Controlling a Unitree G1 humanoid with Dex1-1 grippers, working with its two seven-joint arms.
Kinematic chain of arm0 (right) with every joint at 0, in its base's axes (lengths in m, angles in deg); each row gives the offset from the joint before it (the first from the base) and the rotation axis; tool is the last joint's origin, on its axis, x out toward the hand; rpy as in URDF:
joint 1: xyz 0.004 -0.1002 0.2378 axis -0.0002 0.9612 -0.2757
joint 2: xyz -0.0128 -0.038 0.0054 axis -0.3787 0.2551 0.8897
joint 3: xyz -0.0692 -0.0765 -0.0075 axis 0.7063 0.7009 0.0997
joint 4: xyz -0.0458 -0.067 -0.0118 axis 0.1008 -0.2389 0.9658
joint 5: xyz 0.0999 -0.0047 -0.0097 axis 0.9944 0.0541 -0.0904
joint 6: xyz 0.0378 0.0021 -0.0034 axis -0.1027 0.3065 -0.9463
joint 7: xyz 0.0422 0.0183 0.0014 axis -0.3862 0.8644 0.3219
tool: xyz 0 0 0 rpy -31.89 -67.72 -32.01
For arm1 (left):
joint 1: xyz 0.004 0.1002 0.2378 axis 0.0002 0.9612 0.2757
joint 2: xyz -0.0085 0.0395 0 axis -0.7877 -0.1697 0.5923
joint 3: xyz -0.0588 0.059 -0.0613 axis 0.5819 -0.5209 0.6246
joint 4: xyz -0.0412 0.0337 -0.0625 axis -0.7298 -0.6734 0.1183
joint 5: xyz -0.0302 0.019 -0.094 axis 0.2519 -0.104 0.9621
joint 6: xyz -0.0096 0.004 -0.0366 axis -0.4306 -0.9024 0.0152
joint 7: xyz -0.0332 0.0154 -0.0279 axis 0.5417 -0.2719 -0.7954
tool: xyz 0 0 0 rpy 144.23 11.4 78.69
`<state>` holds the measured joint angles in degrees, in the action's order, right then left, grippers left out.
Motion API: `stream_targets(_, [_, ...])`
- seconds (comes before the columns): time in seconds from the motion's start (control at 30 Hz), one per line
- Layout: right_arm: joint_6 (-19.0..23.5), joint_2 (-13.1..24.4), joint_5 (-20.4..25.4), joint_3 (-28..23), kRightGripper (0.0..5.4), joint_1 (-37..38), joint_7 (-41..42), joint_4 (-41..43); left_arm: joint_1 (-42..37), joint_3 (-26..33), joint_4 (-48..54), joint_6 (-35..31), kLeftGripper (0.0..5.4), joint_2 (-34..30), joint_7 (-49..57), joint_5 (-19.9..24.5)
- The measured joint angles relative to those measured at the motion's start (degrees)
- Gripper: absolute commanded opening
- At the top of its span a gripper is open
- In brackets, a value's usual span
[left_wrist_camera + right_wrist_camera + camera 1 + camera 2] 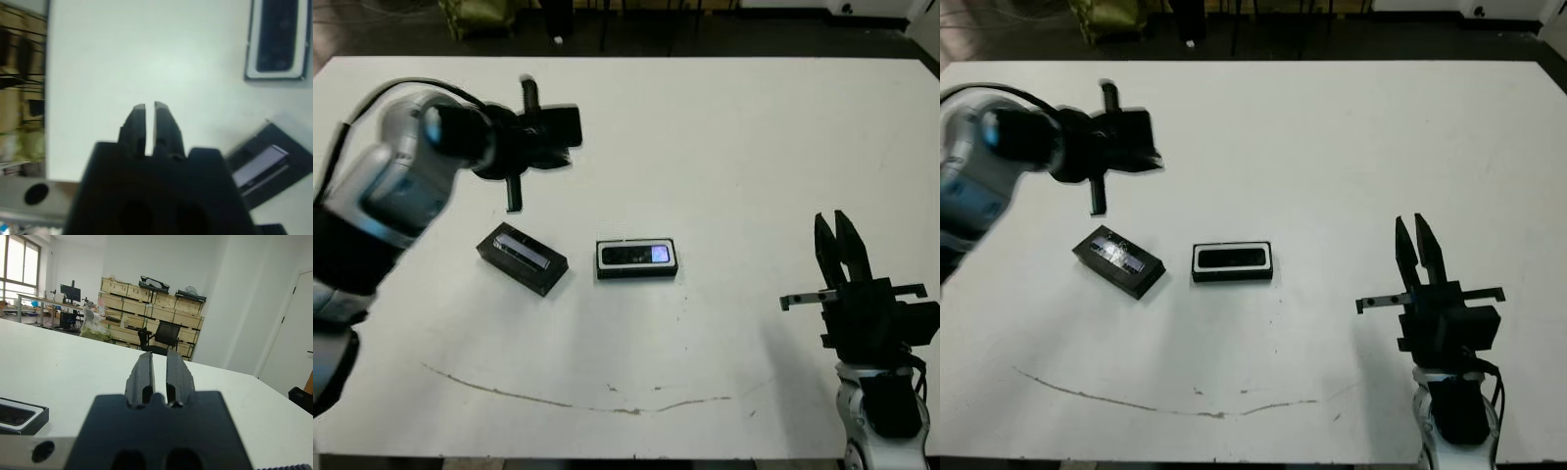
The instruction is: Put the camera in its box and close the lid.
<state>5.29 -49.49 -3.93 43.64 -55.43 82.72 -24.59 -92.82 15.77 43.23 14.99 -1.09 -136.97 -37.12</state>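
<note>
The camera (636,256) lies inside the box (637,272), which sits flat on the white bench (734,166) near the middle, a little toward the near edge and with its long side parallel to that edge. A bluish glint shows at the camera's right end, and the white lining frames the black bar all round. The box is uncovered. The lid (522,257) rests on the bench just to the left of the box, apart from it and turned at an angle, its silvery-grey strip facing up.

The left pincer (515,137) hangs above the bench toward the far left corner, beyond the lid and well clear of it; in the left wrist view its fingers (138,122) stand almost together with only a thin slit between them, clenched on nothing. The right pincer (839,240) is raised near the right end of the near edge, well apart from the box, fingers pointing toward the far edge; they too are drawn nearly together and empty, with a narrow gap seen in the right wrist view
</note>
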Motion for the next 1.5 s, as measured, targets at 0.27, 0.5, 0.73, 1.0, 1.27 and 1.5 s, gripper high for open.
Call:
stream_targets(0.27, [0.0, 0.0, -0.8, 0.4, 0.01, 0.5, -0.1, 0.8, -0.3, -3.4, -2.3, 6.4, 0.00, 0.8, -6.7, -4.5])
stream_targets(0.5, [0.5, 0.0, -0.4, 0.6, 0.01, 0.5, 0.0, 1.2, -0.3, -3.9, -3.8, 9.5, 0.00, 2.3, -9.1, -5.8])
stream_targets(0.73, [0.5, 0.0, -0.5, 0.8, 0.01, 0.4, 0.0, 1.2, 0.3, -3.8, -4.2, 10.3, 0.00, 3.1, -10.5, -5.8])
stream_targets(1.0, [1.8, 0.1, -0.8, 0.7, 0.01, 0.5, -0.1, 2.0, 1.5, -4.5, -3.2, 10.0, 0.00, 3.4, -12.1, -8.7])
stream_targets(1.27, [1.8, 0.2, -0.8, 0.5, 0.01, 0.5, -0.1, 1.6, 3.1, -5.2, -3.3, 12.4, 0.00, 3.3, -14.6, -10.2])
stream_targets(1.5, [2.1, 0.2, -0.1, 0.6, 0.01, 0.6, 0.0, 1.9, 3.1, -5.6, -3.2, 13.0, 0.00, 3.2, -17.2, -11.0])
